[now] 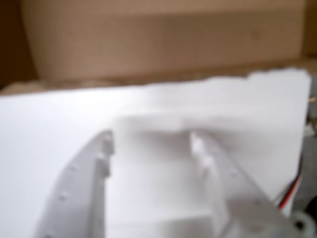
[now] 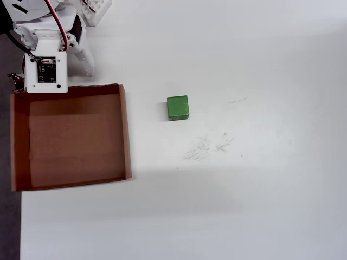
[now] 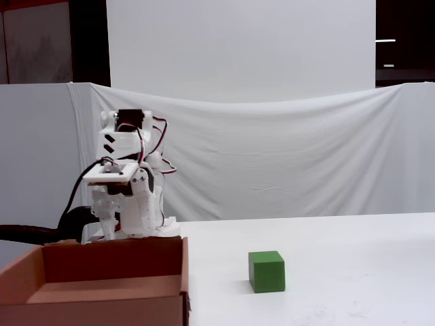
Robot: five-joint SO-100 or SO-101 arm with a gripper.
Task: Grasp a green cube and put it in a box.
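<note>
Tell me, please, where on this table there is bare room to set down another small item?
In the overhead view, the white table is bare right of the green cube, apart from faint scuff marks, and along the whole near edge below the box. The box floor is empty too. It is crowded only at the top-left corner, around the arm.

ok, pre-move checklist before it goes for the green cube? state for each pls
1. Green cube in view, resting flat on the table: ok.
2. Cube apart from the box, with room on every side: ok.
3. Box empty, nothing in the drop spot: ok.
4. Gripper open, nothing between the fingers: ok.
5. Gripper lined up on the cube: not ok; the arm sits folded at the box's far edge, and the wrist view shows no cube.
6. Wrist view sharp enough for fine alignment: not ok, blurred.
</note>
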